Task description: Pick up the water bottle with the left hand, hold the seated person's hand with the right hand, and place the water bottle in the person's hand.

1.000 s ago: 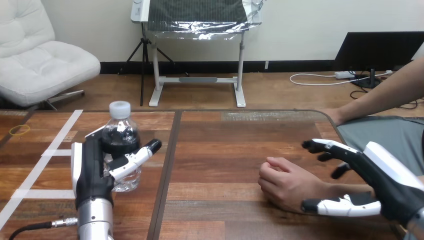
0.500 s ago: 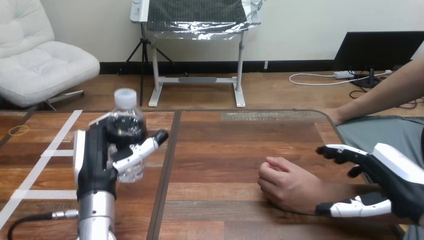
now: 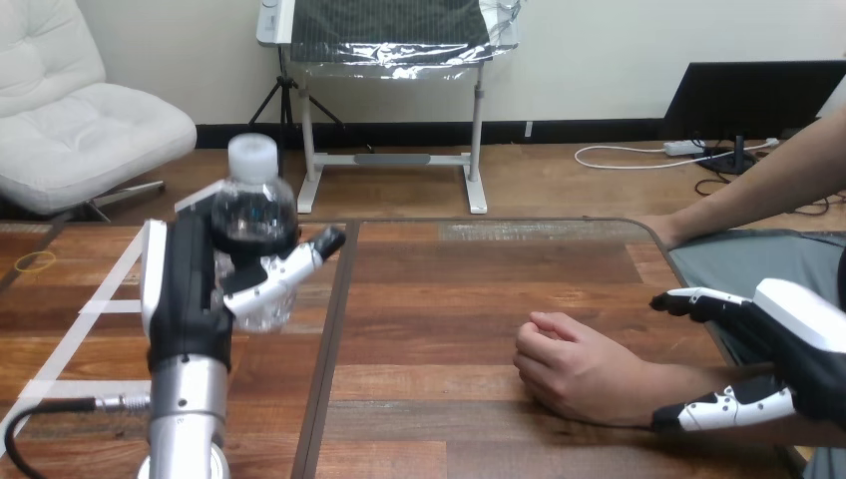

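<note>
The water bottle point(image 3: 254, 228) leaves the counter point(image 3: 449, 299)
The left hand point(image 3: 186, 299), curled round it, has raised it; the right hand point(image 3: 803, 364), fingers spread, lies beside the person's hand point(image 3: 574, 371), unclasped.

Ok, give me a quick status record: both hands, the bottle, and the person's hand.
left hand: shut on the clear plastic water bottle with a white cap
bottle: upright, cap on, over the left part of the wooden table; seems lifted clear of it
right hand: open, fingers and thumb spread either side of the person's wrist, not curled round it; contact cannot be told
person's hand: loose fist resting on the table, holding nothing
handover: not yet done; bottle and person's hand well apart
</note>
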Action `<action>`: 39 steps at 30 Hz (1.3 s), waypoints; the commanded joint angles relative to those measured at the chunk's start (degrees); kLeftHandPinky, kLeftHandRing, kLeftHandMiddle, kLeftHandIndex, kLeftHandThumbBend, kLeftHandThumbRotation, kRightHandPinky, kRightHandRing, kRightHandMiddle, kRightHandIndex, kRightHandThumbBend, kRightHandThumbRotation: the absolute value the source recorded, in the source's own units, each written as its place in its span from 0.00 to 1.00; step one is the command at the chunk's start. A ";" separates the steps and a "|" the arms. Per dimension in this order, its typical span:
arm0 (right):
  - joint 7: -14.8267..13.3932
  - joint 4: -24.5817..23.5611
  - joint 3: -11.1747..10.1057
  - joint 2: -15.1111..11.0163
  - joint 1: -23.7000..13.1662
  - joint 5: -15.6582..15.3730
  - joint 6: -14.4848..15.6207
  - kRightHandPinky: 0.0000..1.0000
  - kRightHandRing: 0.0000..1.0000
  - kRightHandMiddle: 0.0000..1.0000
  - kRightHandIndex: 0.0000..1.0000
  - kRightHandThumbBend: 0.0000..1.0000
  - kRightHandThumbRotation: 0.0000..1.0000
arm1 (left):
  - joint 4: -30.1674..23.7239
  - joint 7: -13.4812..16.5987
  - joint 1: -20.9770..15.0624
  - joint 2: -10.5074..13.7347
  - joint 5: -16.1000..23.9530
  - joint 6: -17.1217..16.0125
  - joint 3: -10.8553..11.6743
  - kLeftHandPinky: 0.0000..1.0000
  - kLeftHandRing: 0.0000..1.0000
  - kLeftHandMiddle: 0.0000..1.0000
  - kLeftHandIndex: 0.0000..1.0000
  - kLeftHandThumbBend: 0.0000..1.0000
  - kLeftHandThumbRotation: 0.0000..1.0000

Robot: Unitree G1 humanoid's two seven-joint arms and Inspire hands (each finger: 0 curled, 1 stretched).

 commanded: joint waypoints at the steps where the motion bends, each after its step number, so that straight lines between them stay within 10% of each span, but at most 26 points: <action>1: -1.91 4.62 2.21 -5.60 -12.81 -4.14 -2.87 0.84 0.84 0.85 0.84 1.00 0.39 | -18.88 -2.01 -6.96 -0.14 -2.73 -2.70 -2.20 0.22 0.29 0.36 0.39 0.64 0.00; 39: -3.90 19.47 12.82 -3.78 -19.93 -14.65 -3.64 0.78 0.78 0.80 0.80 1.00 0.27 | -23.42 -2.76 -6.07 -0.36 -4.01 -3.88 -1.33 0.22 0.29 0.37 0.38 0.60 0.00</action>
